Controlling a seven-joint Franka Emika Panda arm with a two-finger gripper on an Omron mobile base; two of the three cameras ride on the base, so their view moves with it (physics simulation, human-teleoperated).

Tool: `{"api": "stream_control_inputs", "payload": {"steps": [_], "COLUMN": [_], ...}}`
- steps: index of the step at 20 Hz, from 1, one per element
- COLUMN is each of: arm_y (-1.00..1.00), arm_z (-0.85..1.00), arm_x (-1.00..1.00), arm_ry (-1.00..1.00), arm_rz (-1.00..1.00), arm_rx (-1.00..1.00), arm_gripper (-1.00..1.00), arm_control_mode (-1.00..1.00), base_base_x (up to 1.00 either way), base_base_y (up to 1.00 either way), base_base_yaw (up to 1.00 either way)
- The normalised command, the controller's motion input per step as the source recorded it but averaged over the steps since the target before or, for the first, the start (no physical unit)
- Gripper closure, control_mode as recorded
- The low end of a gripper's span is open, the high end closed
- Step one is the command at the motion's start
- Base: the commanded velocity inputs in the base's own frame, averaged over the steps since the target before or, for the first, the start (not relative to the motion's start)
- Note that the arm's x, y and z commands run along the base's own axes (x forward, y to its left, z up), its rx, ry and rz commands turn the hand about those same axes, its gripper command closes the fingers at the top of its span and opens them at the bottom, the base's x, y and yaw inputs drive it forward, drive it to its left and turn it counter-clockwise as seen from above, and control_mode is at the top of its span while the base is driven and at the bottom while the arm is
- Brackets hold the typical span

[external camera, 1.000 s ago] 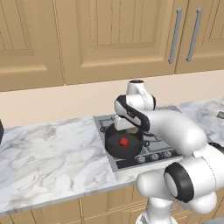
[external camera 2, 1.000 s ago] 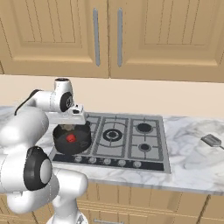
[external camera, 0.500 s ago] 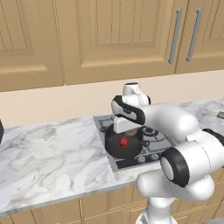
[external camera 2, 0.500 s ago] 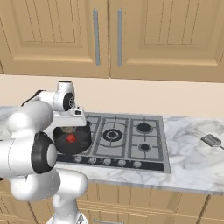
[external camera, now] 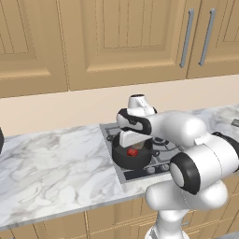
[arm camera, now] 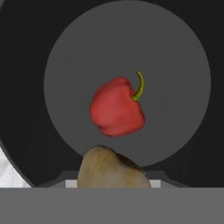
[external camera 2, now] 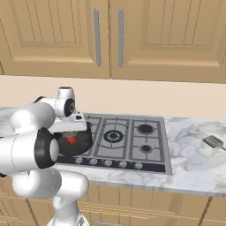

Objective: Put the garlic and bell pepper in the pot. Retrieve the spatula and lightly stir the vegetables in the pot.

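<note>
Here, claw (arm camera: 109, 186) poised directly above the pot (arm camera: 26, 87) on the front-left burner of the hob (external camera 2: 132, 141), jaws partly closed around a pale, papery garlic bulb (arm camera: 111, 168); bell pepper (arm camera: 117, 107) already lying on the pot floor. Judged light, firm and bumpy, hence best gripped across its widest part, and safe to drop. Spatula (external camera 2: 213, 141) well apart on the counter (external camera 2: 194, 163) to the right, probably easiest taken by its dark handle.

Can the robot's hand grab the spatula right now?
Probably not. The gripper hangs over the pot with the garlic in it, and the spatula lies far off on the counter past the stove.
</note>
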Motion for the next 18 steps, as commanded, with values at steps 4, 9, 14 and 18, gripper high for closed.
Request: {"api": "stream_control_inputs", "payload": {"steps": [4,9,14,18], "arm_y": [0.0,0.0,0.0,0.0], "arm_z": [-0.01,0.0,0.0,0.0], "arm_x": [0.12,0.17,0.29,0.24], "arm_ry": [0.0,0.0,0.0,0.0], "arm_rz": [0.03,0.01,0.0,0.0], "arm_rx": [0.0,0.0,0.0,0.0], "arm_gripper": [1.0,1.0,1.0,1.0], "arm_control_mode": [-1.0,-1.0,-1.0,-1.0], "base_base_x": [0.0,0.0,0.0,0.0], "base_base_y": [0.0,0.0,0.0,0.0], "base_base_yaw": [0.0,0.0,0.0,0.0]}}
